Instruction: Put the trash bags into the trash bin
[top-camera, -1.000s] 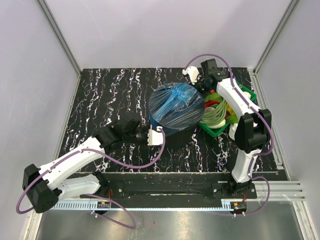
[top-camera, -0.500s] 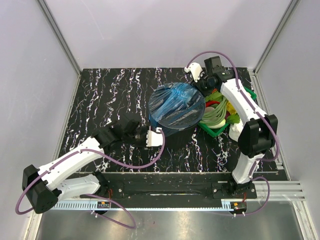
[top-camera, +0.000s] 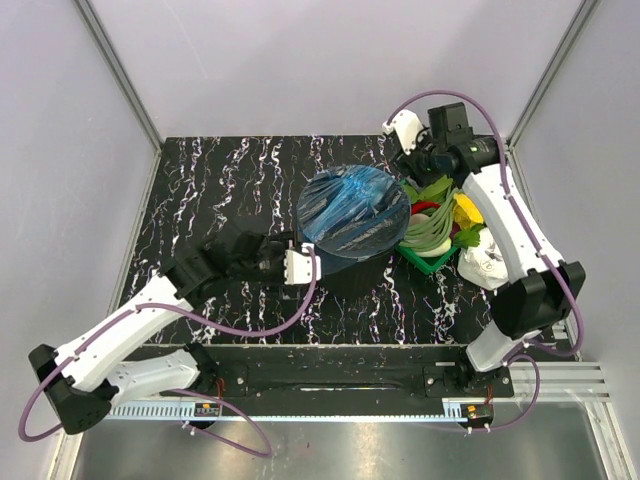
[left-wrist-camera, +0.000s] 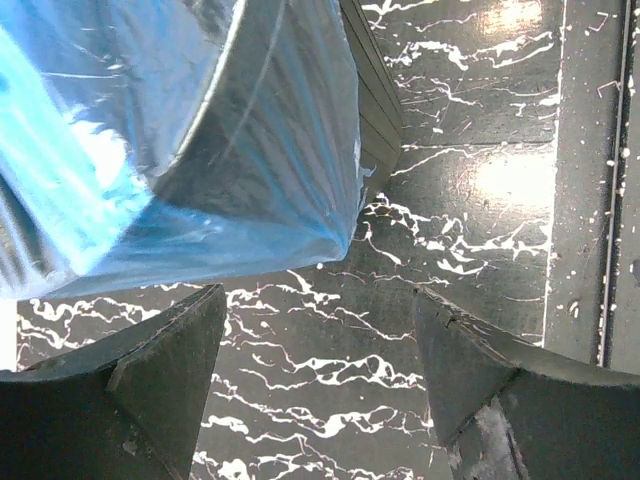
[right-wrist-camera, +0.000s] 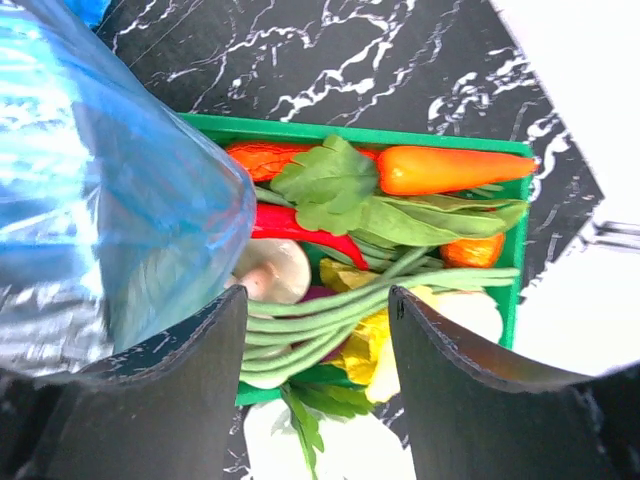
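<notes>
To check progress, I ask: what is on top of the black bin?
A blue bag is stretched over the rim of the bin, covering the whole opening and hanging down its wall. Whatever lies inside the bin under the film cannot be made out.

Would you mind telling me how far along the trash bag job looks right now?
Done: a blue trash bag is stretched over the trash bin, covering its mouth and draping down the outside. In hand: nothing; the left gripper beside the bin and the right gripper above the green tray both have open, empty jaws. Left: probably pushing the film down inside.
</notes>
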